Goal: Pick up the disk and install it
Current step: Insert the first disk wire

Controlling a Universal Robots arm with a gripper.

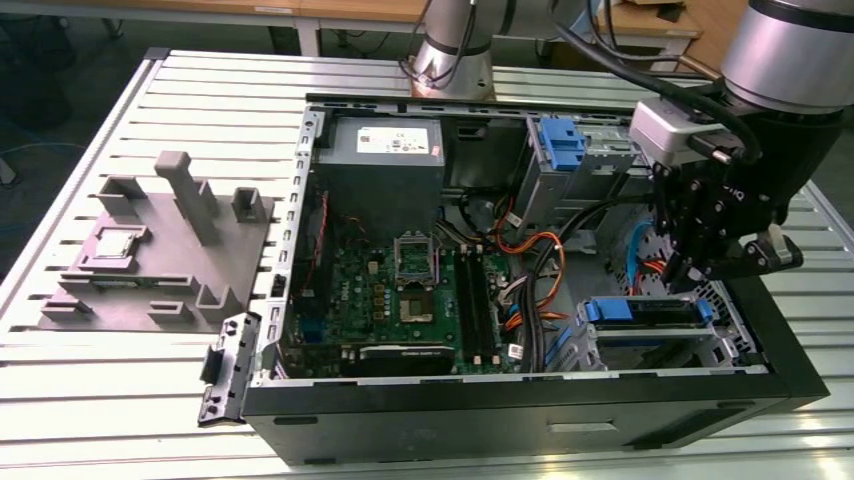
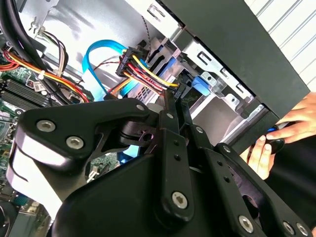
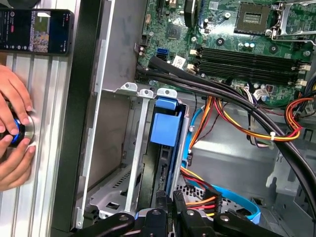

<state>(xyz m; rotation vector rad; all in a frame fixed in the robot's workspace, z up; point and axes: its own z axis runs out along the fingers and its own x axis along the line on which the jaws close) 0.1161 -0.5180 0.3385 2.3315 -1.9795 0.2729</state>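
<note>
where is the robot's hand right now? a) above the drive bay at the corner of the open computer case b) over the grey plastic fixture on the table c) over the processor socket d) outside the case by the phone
a: in the exterior view the black hand hangs just above the blue-railed silver-grey disk in the metal drive bay of the open black computer case.

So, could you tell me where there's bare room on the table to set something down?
The slatted table is bare behind the grey fixture and along the near edge. Inside the case it is crowded: board, cables, drive bays, and the gripper above them.
</note>
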